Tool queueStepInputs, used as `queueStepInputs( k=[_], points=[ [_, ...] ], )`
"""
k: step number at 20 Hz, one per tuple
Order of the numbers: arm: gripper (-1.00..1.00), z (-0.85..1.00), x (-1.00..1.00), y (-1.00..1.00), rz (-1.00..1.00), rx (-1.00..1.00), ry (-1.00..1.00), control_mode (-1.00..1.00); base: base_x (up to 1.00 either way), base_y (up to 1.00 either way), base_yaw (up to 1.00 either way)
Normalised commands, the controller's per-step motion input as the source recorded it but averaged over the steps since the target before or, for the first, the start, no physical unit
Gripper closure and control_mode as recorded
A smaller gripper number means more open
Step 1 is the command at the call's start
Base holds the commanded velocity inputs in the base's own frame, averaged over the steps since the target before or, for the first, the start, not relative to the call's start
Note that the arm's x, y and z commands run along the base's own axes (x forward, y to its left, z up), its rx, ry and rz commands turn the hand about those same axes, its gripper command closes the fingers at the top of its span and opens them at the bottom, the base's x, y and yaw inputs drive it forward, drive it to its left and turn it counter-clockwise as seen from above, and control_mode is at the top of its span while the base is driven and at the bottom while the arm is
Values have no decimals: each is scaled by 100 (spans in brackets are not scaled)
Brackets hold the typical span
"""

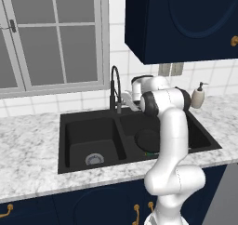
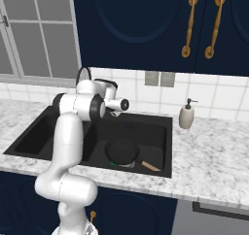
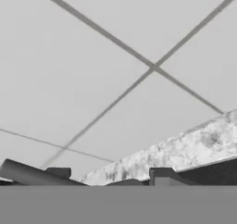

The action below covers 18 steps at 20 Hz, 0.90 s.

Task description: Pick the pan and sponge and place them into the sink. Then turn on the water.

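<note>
The black pan (image 2: 122, 151) lies in the sink's (image 1: 74, 118) right basin, lower centre of the right base view, its wooden handle (image 2: 150, 166) pointing lower right. A green sliver of sponge (image 1: 151, 153) peeks beneath its front edge. At the faucet (image 1: 114, 87), the gripper (image 3: 109, 177) faces the tiled wall (image 3: 115, 56); its jaws grip nothing.

- A home kitchen: black double sink (image 1: 83, 126) set in a marble counter (image 1: 28, 145).
- Navy cabinets (image 2: 146, 25) with brass handles (image 2: 188, 25), white tiled wall (image 2: 219, 95), window (image 1: 46, 38), soap dispenser (image 2: 186, 115).
</note>
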Motion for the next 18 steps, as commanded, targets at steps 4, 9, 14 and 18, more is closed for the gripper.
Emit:
queueStepInputs(
  k=[4, 9, 14, 18],
  points=[
    [100, -3, 20, 0, -18, 8, 23, -100, 0, 0, 0],
    [100, -16, 20, -7, -12, 12, 29, -100, 0, 0, 0],
    [100, -29, 19, -17, -5, 17, 27, -100, 0, 0, 0],
    [100, -28, 10, -22, -3, 17, 25, -100, 0, 0, 0]
  ],
)
